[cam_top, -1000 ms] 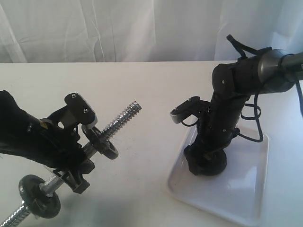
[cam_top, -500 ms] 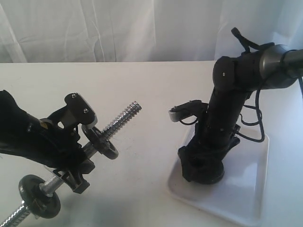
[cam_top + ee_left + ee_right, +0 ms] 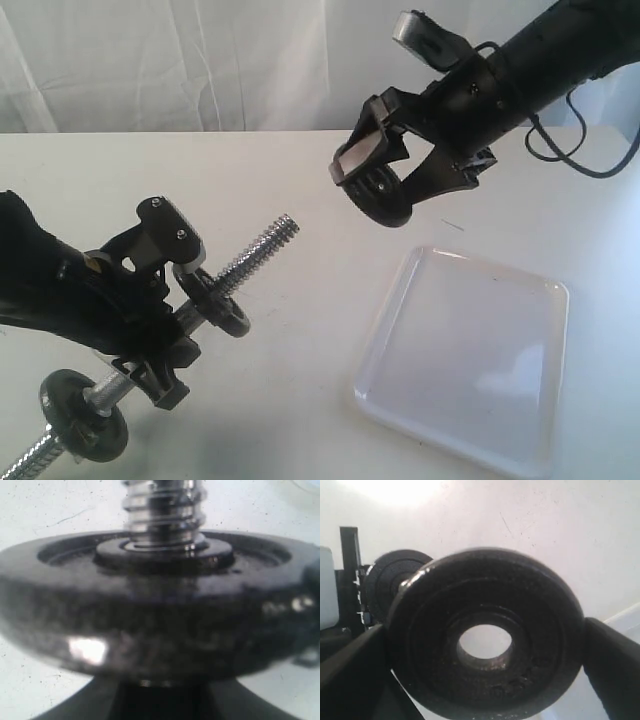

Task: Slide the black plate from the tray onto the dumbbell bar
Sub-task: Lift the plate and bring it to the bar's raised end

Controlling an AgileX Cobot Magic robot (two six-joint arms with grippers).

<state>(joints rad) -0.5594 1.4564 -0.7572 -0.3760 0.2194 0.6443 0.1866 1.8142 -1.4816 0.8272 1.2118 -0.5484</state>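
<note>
- Jaws of the right gripper (image 3: pixel 395 180) are spread wide and clamped on the rim of the black plate (image 3: pixel 381 203). In the exterior view the plate hangs in the air over the counter (image 3: pixel 300 170), past the far left corner of the tray (image 3: pixel 470 370) and apart from it.
- At the same angle, the tray lies flat toward the counter's near right corner with nothing on it.
- By the counter's near left corner, the jaws of the left gripper (image 3: pixel 160 310) are closed around the smooth middle of the dumbbell bar (image 3: pixel 256 251). The bar is tilted, and its bare threaded end points up toward the plate with a clear gap between them.
- One mounted disc (image 3: pixel 216 302) sits on the bar just above the grip, and a lower disc (image 3: pixel 84 402) sits below it.
- Left wrist view: the mounted disc fills the picture edge-on and blurred. The threaded rod rises from its centre, with pale counter behind. The grip itself cannot be seen here.
- Right wrist view: the plate faces the camera with its centre hole open. The fingers (image 3: pixel 615 665) press on its rim at opposite sides. The mounted disc shows behind its edge, and a corner of the tray shows at the margin.
</note>
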